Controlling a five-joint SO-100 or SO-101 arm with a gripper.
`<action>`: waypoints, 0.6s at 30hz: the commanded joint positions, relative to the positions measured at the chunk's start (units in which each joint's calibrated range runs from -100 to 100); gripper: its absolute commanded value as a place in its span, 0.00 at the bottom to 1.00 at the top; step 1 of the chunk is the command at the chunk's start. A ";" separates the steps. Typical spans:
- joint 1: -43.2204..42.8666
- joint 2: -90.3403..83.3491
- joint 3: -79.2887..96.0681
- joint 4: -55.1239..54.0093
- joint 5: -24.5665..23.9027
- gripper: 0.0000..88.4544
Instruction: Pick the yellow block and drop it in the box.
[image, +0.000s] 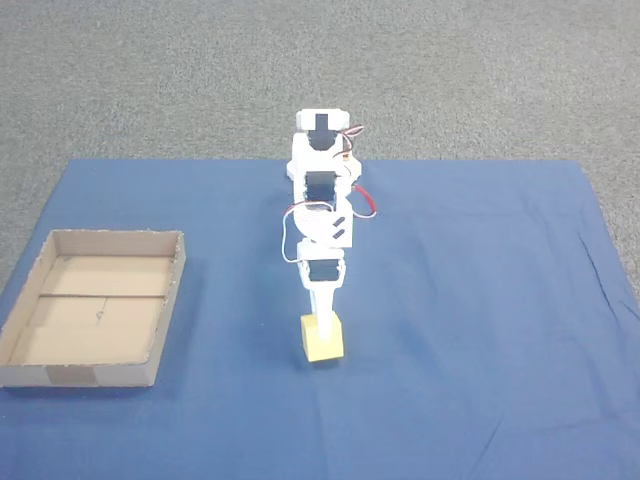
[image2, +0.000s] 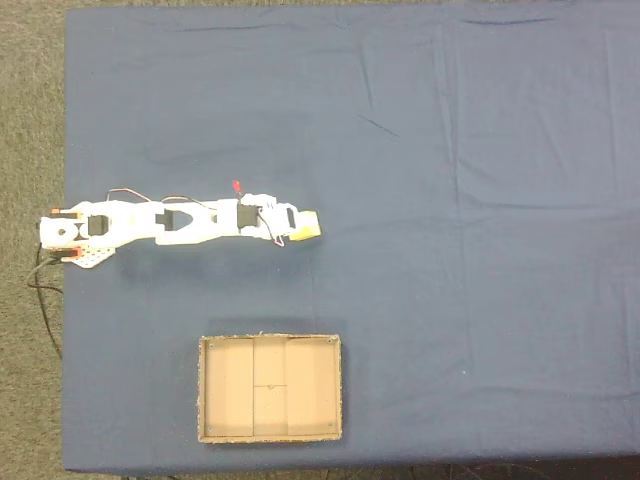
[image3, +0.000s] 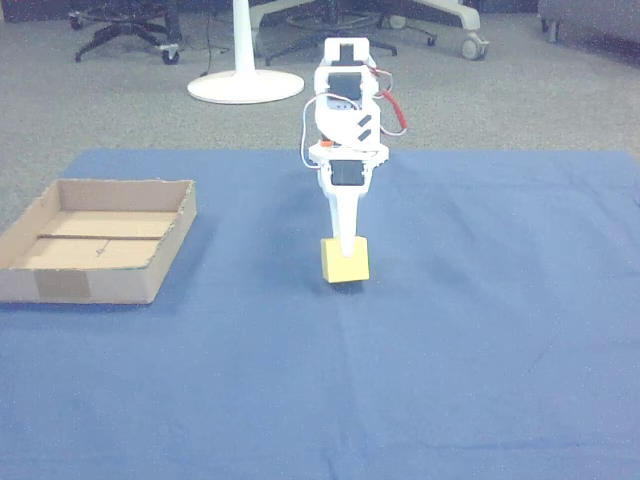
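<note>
block (image3: 345, 262): you see pale yellow, plain faces
box (image: 170, 300): plain brown cardboard; a dark seam line crosses its floor, and a grey-brown tape patch marks its near wall in a fixed view
arm (image: 322, 215): you have white parts, black motor blocks, red and white wires
cloth (image: 480, 330): solid blue under the box
floor (image: 150, 70): speckled grey carpet beyond the cloth

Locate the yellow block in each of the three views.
A fixed view: yellow block lower centre, at the claw tip.
A fixed view: block centre-left, above the cardboard box.
Other view: block centre, right of the box.
Shared landmark: the box.
</note>
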 joint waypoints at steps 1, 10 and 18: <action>0.20 -2.61 0.92 0.84 -0.29 0.19; 3.26 -30.89 8.52 5.96 -0.68 0.19; 27.09 -54.78 23.54 -1.73 2.83 0.19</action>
